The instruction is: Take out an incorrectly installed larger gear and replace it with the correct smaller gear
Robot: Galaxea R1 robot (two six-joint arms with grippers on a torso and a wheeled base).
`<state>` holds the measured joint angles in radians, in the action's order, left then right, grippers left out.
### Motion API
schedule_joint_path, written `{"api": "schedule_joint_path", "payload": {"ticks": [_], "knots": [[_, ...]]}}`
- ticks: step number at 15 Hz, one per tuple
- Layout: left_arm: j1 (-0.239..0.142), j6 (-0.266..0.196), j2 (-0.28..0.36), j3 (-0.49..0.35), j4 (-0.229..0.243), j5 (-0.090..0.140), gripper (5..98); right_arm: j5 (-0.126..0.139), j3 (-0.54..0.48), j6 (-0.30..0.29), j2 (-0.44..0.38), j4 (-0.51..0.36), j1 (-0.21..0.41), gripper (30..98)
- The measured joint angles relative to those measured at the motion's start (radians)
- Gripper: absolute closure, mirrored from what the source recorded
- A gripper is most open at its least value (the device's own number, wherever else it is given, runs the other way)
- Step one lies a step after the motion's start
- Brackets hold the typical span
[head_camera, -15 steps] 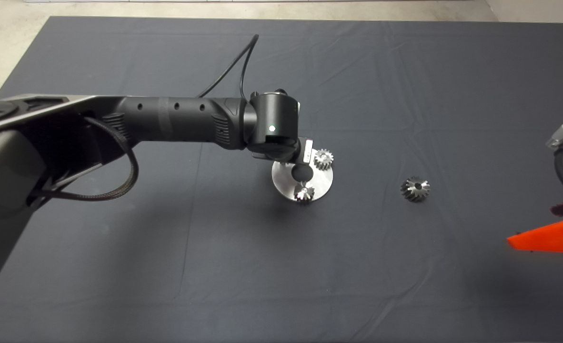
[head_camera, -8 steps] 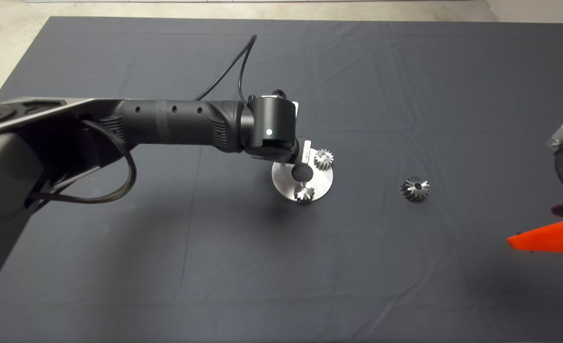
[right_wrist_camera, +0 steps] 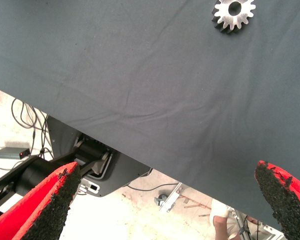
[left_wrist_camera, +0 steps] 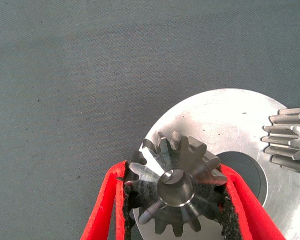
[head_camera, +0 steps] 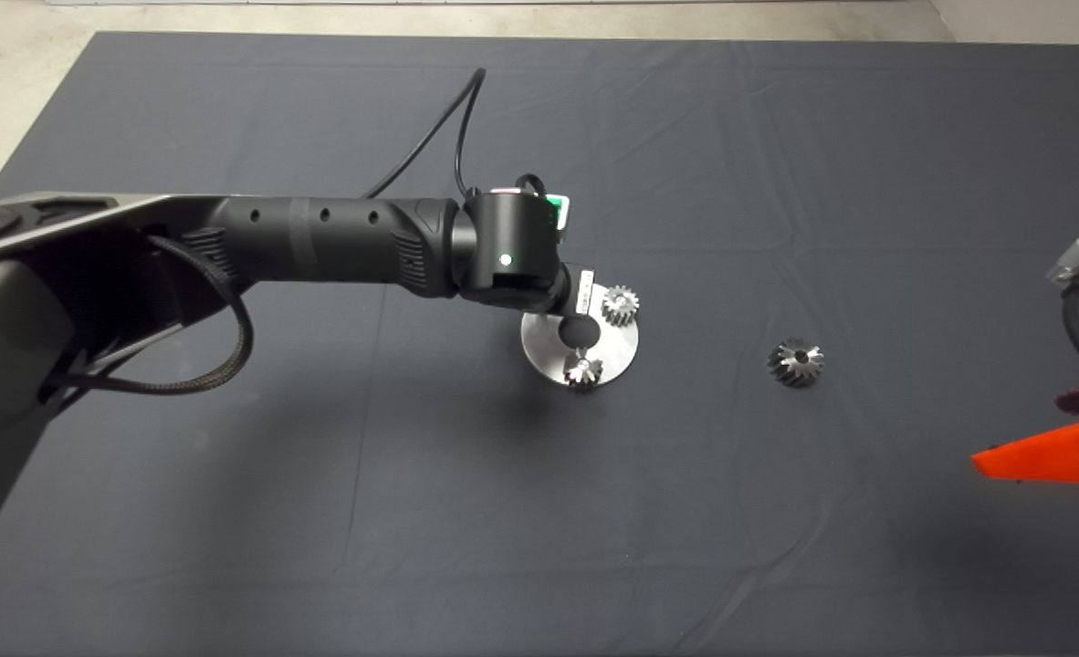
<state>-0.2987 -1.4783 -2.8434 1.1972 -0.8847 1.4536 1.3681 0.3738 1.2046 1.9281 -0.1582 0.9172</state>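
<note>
On the surface [head_camera: 777, 182], a round plate [head_camera: 539, 351] sits near the middle, carrying one gear [head_camera: 621, 305] at its far right edge and another [head_camera: 584, 370] at its near edge. The larger gear [head_camera: 796, 361] lies apart, to the plate's right.

No readable txt anywhere; small white label [head_camera: 585, 289] on my left wrist, by the disc [head_camera: 622, 351], too tiny to read.
</note>
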Motion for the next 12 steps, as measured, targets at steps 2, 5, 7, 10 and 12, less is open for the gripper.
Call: {"api": "schedule_joint_path", "payload": {"ticks": [2, 5, 7, 10, 12], "knots": [[0.002, 0.003, -0.013, 0.000, -0.002, 0.024, 72.8, -0.001, 0.000, 0.000, -0.003, 0.000, 0.000, 36.2], [0.002, 0.004, -0.016, 0.001, -0.002, 0.032, 72.7, 0.000, 0.000, 0.000, -0.007, 0.000, 0.000, 36.2], [0.002, 0.007, -0.016, 0.001, -0.002, 0.030, 72.8, 0.000, 0.000, 0.000, -0.006, 0.000, 0.000, 36.2], [0.002, 0.032, -0.016, 0.004, 0.000, 0.030, 72.8, 0.000, 0.000, 0.000, -0.007, 0.000, 0.000, 36.2], [0.002, 0.043, -0.016, 0.004, 0.000, 0.030, 72.8, 0.000, 0.000, 0.000, -0.008, 0.000, 0.000, 36.2]]}}
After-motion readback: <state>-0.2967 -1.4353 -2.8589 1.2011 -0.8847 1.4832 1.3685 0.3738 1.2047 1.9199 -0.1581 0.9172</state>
